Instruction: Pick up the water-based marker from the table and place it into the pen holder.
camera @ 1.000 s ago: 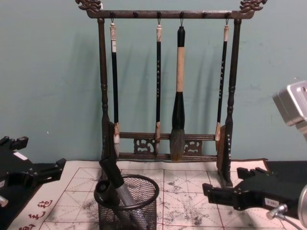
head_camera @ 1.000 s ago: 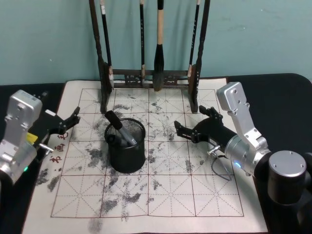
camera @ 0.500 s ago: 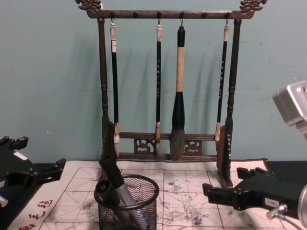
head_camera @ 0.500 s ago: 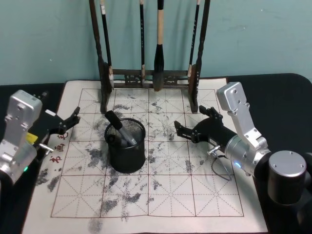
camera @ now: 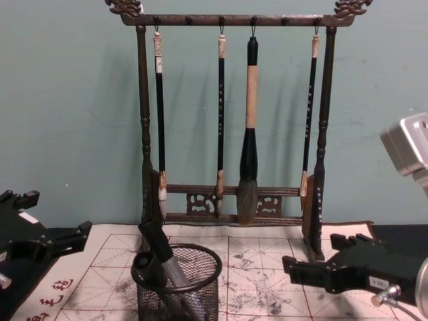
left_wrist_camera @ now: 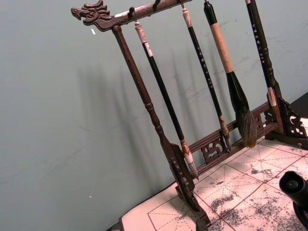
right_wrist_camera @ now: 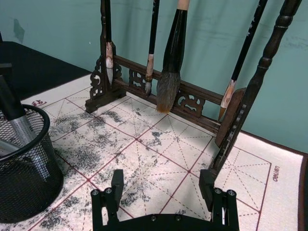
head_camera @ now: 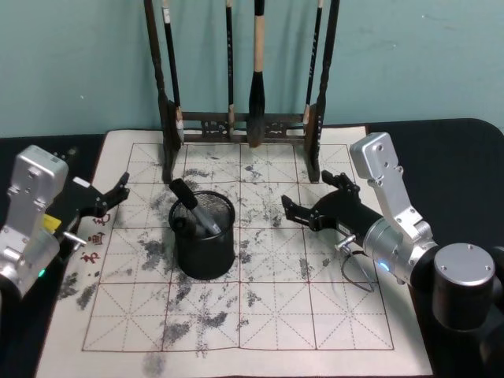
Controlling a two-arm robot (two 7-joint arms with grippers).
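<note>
The pen holder [head_camera: 203, 253] is a short black mesh cup standing on the left-centre of the grid paper. The water-based marker [head_camera: 194, 206], grey with a black cap, leans inside it with its cap sticking out to the upper left. The chest view shows the marker [camera: 160, 249] inside the pen holder [camera: 200, 297]. My left gripper [head_camera: 111, 197] is open and empty, left of the cup and apart from it. My right gripper [head_camera: 307, 194] hangs open and empty to the cup's right. In the right wrist view its fingers [right_wrist_camera: 115, 185] point at the rack, beside the pen holder [right_wrist_camera: 29, 187].
A tall dark wooden brush rack [head_camera: 244, 122] with several hanging brushes stands at the back of the ink-stained grid paper [head_camera: 268, 307]. Black tabletop [head_camera: 441, 157] borders the paper on both sides. A teal wall rises close behind the rack.
</note>
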